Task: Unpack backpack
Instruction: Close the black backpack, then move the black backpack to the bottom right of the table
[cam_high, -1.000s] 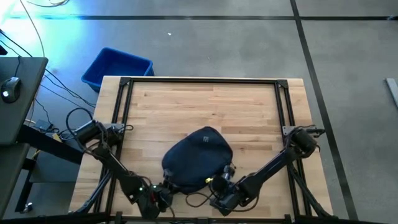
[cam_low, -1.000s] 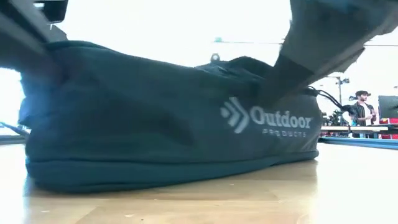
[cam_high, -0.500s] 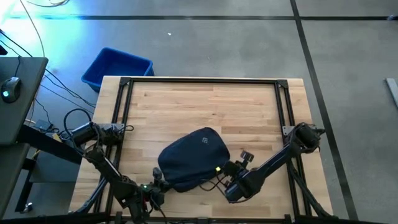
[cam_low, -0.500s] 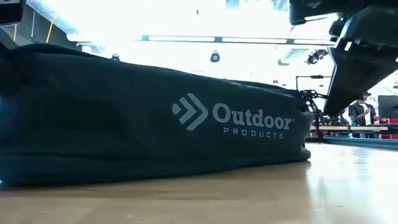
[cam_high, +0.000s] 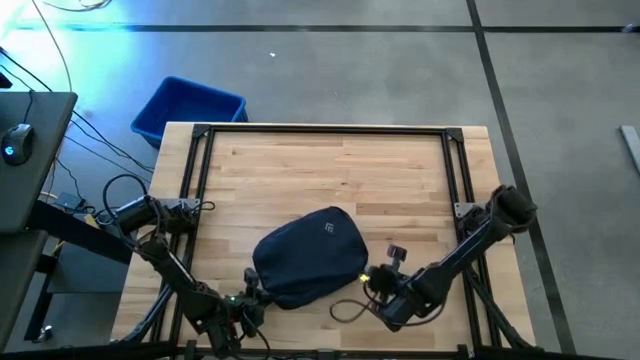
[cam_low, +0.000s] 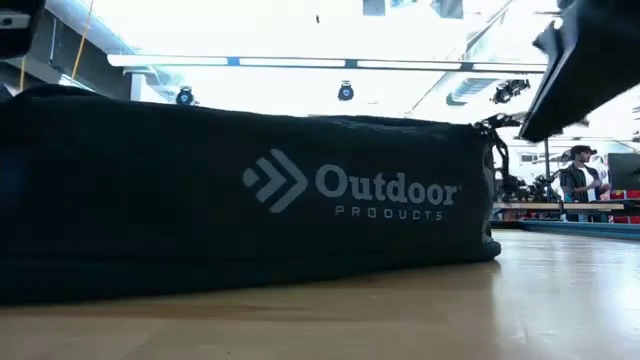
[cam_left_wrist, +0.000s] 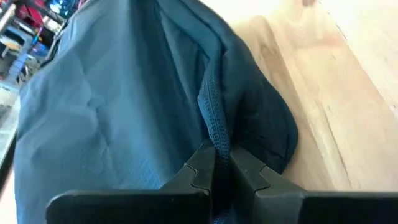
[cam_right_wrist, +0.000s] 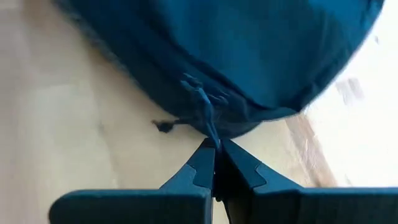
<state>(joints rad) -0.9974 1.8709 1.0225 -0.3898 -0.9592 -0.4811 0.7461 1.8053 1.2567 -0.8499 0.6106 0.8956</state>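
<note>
Backpack (cam_high: 305, 262) farther left, right pincer (cam_right_wrist: 216, 147) farther right.

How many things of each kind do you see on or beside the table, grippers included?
Backpack: 1
Grippers: 2, left gripper and right gripper
Blue bin beside the table: 1
Total: 4
</note>
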